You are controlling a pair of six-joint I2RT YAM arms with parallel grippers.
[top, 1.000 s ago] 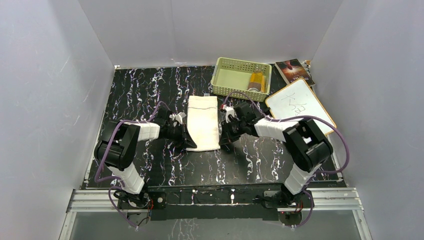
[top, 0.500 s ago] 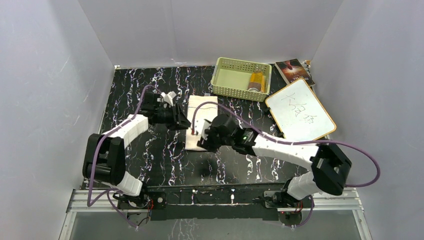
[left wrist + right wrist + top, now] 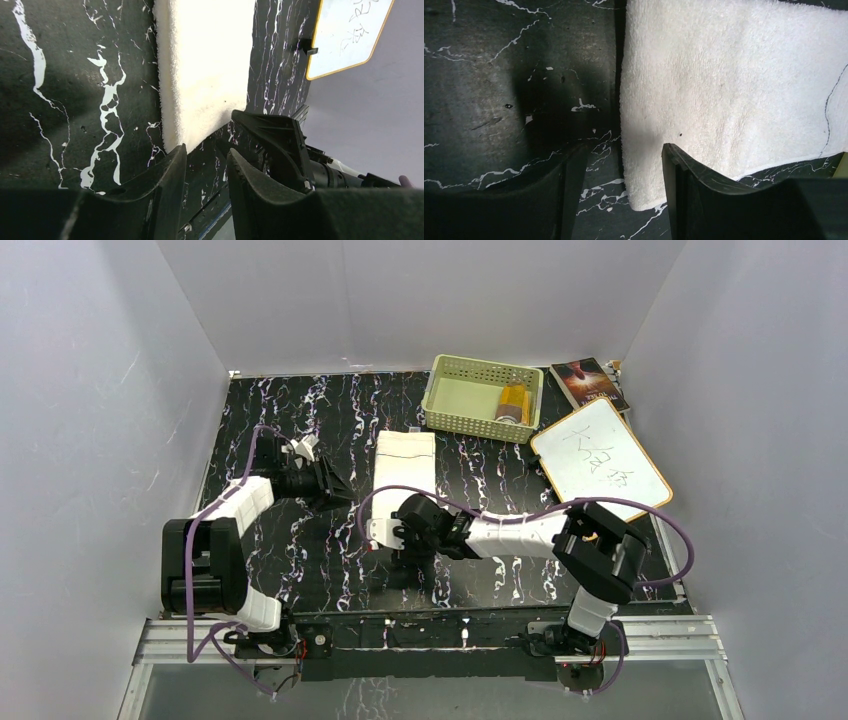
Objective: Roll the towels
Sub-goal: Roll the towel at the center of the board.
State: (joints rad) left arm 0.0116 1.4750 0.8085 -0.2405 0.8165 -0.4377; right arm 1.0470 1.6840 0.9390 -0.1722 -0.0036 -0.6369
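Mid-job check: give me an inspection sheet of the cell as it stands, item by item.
Surface: black marbled table with white veins.
Job's things: cream towel lying flat mid-table; yellow-brown cloth inside the basket.
Clutter: whiteboard with an orange rim and a book at the far right.
Grippers: left gripper open, beside the towel's edge; right gripper open, straddling the towel's edge, gripping nothing.
Cables: purple cables loop along both arms; no snag seen.
Surroundings: white walls; nothing else seen.
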